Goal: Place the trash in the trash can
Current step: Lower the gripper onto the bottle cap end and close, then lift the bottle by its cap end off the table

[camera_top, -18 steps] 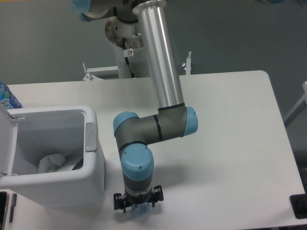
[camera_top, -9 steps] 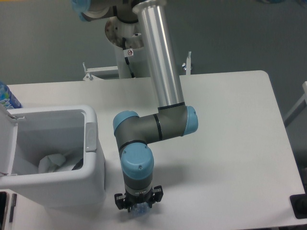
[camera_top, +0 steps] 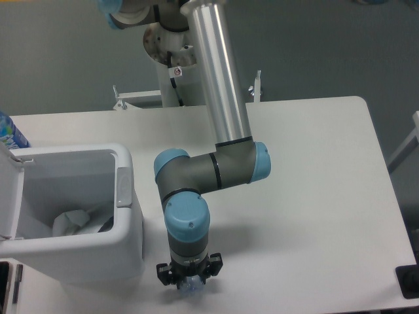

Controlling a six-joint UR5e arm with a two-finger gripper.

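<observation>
Gripper (camera_top: 188, 282) is down near the front edge of the surface (camera_top: 314, 196), pointing straight down. A clear bluish thing shows between and below the jaws, probably the crushed bottle (camera_top: 188, 289), but most of it is hidden under the wrist. Can't tell if the jaws are clamped on it or just straddling it; the gap is blocked from this view.

Trash can (camera_top: 127, 226) sits close to the left of the jaws, lid (camera_top: 10, 196) swung open on the far left side. White wrapper (camera_top: 72, 222) already lies inside, at the bottom.

Risks as I see them:
- Crushed plastic is slick and springy. A shallow pinch could let it squirt out, and the front edge is right there, so it would drop to the floor.
- Moving left without lifting first would drive the wrist or bottle into the can wall, maybe shove the can.
- A long bottle held at one end may swing and catch the thick rim on the way over.

Room: wide open surface to the right of the jaws and behind them, nothing in the way. Almost none in front. Left is blocked low by the can; the clear route is up, then over the rim.
</observation>
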